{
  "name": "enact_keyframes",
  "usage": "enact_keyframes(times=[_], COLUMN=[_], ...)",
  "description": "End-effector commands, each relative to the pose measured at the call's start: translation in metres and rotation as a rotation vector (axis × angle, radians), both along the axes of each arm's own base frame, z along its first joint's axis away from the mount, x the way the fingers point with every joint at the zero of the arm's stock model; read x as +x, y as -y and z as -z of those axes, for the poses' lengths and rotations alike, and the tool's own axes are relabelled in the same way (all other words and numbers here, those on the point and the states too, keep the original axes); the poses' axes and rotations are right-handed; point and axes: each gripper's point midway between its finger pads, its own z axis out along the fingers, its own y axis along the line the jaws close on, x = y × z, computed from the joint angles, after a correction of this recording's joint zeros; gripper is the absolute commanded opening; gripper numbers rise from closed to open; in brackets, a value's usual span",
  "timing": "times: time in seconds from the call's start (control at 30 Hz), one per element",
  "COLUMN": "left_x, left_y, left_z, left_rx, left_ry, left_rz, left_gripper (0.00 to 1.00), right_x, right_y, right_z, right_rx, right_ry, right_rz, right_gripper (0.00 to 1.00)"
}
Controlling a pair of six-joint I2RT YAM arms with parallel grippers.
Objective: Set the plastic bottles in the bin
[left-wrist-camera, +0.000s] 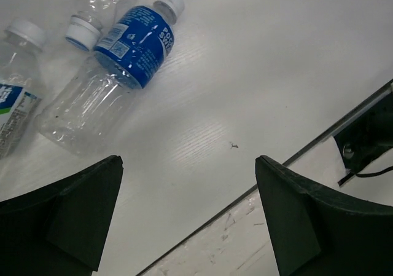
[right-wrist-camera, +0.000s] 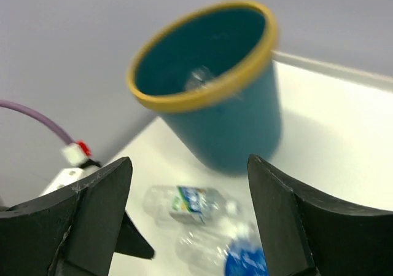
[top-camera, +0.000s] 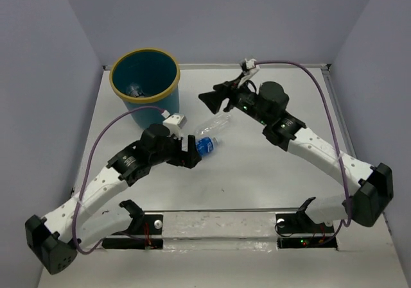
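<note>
- The left tool (left-wrist-camera: 187, 162) is wide open and empty, well above the bench (left-wrist-camera: 258, 67).
- The blue-label bottle (left-wrist-camera: 116, 73) lies on the bench at the upper left of that view. Its long axis is diagonal, cap to the upper right, with other bottles (left-wrist-camera: 15, 98) just beside it.
- The left arm is nearer to it.
- The right tool (right-wrist-camera: 189, 160) has its fingers apart and holds nothing.
- The bin (right-wrist-camera: 227, 122) stands upright beyond it.
</note>
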Motion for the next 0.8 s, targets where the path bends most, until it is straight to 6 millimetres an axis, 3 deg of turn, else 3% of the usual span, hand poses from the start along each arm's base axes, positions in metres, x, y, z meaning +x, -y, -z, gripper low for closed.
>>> enact_keyframes(times=[0.0,0.03,0.1,0.13,0.17,0.23,0.3,0.43,0.5,0.77], left_x=[0.031,0.037,0.050,0.053,0.061,0.067,0.071,0.077,0.080,0.080], left_y=[0.016,0.015,0.015,0.017,0.023,0.035,0.039,0.040,0.039,0.046], left_z=[-0.011,-0.010,0.004,0.008,0.008,0.021,0.039,0.056,0.065,0.099], left_rx=[0.130,0.156,0.230,0.243,0.242,0.268,0.330,0.409,0.449,0.514], left_ry=[0.102,0.107,0.106,0.114,0.146,0.129,0.097,0.078,0.071,-0.015], left_rz=[-0.084,-0.096,-0.109,-0.098,-0.087,-0.041,0.000,0.021,0.041,0.092], left_gripper=[0.99,0.99,0.99,0.99,0.99,0.99,0.99,0.99,0.99,0.99], right_x=[-0.012,-0.015,-0.016,-0.021,-0.017,-0.025,-0.027,-0.030,-0.032,-0.032], right_y=[0.039,0.052,0.073,0.083,0.100,0.111,0.119,0.128,0.132,0.143], right_z=[0.063,0.093,0.108,0.105,0.126,0.141,0.146,0.154,0.148,0.173], right_rx=[-0.020,-0.045,-0.038,0.003,0.003,0.044,0.055,0.072,0.109,0.134], right_ry=[-0.111,-0.164,-0.195,-0.216,-0.257,-0.307,-0.317,-0.336,-0.316,-0.387], right_rz=[0.067,0.099,0.148,0.158,0.188,0.165,0.172,0.183,0.188,0.213], right_gripper=[0.81,0.81,0.81,0.80,0.79,0.77,0.76,0.75,0.74,0.75])
